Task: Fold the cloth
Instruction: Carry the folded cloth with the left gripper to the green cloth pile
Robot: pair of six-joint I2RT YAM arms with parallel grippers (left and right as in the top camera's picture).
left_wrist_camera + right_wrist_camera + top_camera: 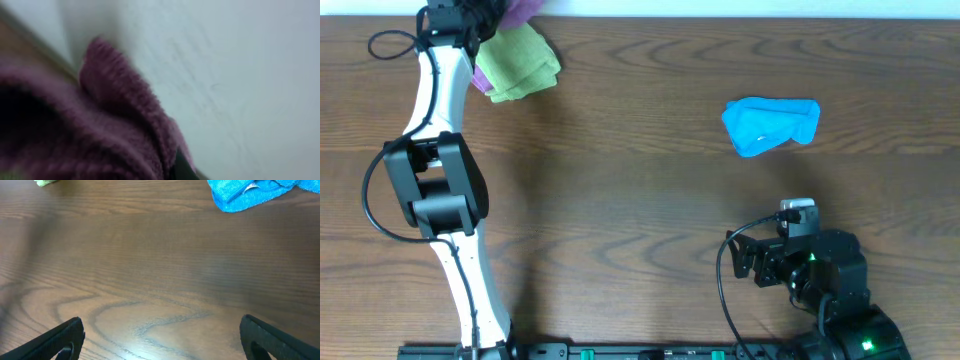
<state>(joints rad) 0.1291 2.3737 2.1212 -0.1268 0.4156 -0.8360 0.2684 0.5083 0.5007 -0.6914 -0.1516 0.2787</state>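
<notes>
The left tool (485,15) lay against the cloth (125,120) at the worktop's (640,180) far edge; its grip was shut. The right tool (161,330) stood wide apart.

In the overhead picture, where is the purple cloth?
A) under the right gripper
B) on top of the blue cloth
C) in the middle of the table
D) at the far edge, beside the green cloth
D: the purple cloth shows only at the top edge of the overhead view, right beside the green cloth, while the blue cloth lies apart on the right.
</notes>
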